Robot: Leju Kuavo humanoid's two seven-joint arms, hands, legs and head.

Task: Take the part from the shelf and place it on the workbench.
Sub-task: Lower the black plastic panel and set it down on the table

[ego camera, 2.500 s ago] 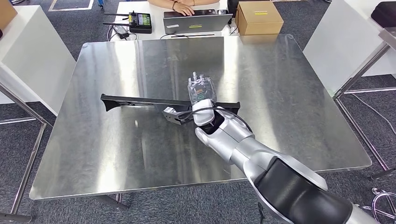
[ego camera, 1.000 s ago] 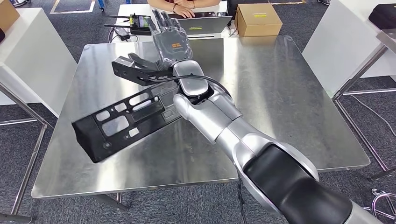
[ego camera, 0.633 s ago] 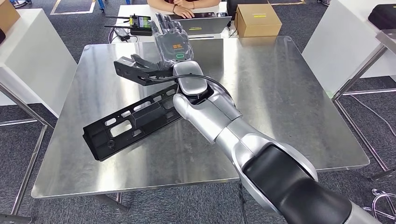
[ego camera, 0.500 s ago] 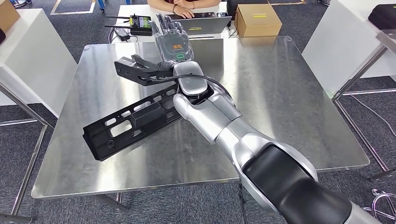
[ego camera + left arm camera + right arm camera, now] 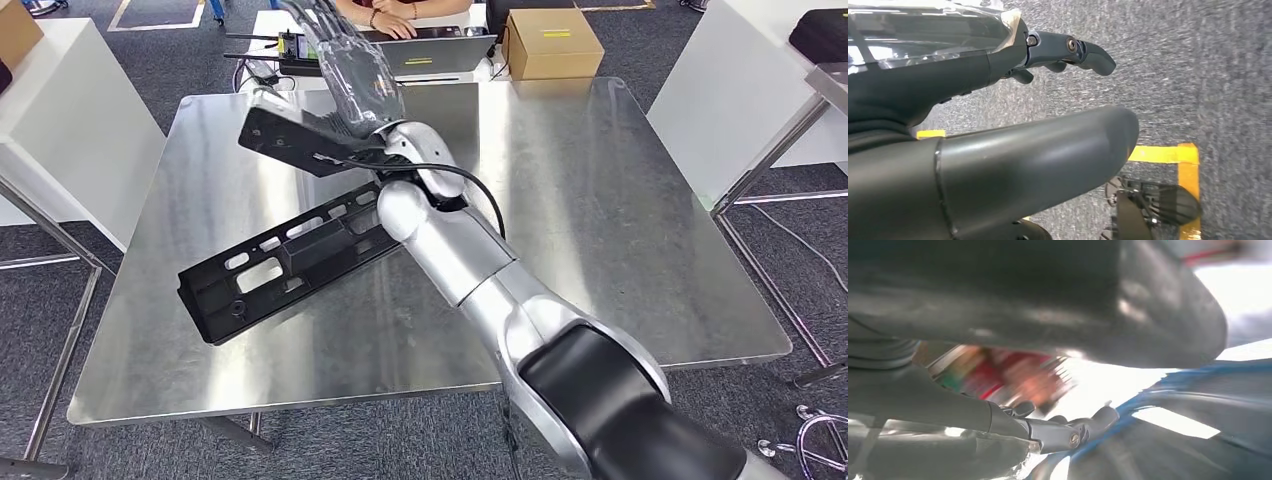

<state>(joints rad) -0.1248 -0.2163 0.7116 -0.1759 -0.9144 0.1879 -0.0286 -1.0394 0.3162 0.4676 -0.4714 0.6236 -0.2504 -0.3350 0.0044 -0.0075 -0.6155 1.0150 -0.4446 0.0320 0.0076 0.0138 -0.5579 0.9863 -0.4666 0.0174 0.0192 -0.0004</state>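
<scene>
The long black part (image 5: pixel 285 262) lies flat on the steel surface (image 5: pixel 600 200), its long axis running diagonally: one end points toward the near left corner, the other toward the middle, where it passes under the right arm. The right hand (image 5: pixel 352 68) is raised above the far edge, fingers stretched out straight and apart, holding nothing. The left hand (image 5: pixel 998 85) hangs over grey carpet with yellow floor tape, fingers loosely extended and empty. Beyond the surface, a person's hands rest at a laptop (image 5: pixel 432 48), with a cardboard box (image 5: pixel 554 40) to its right.
</scene>
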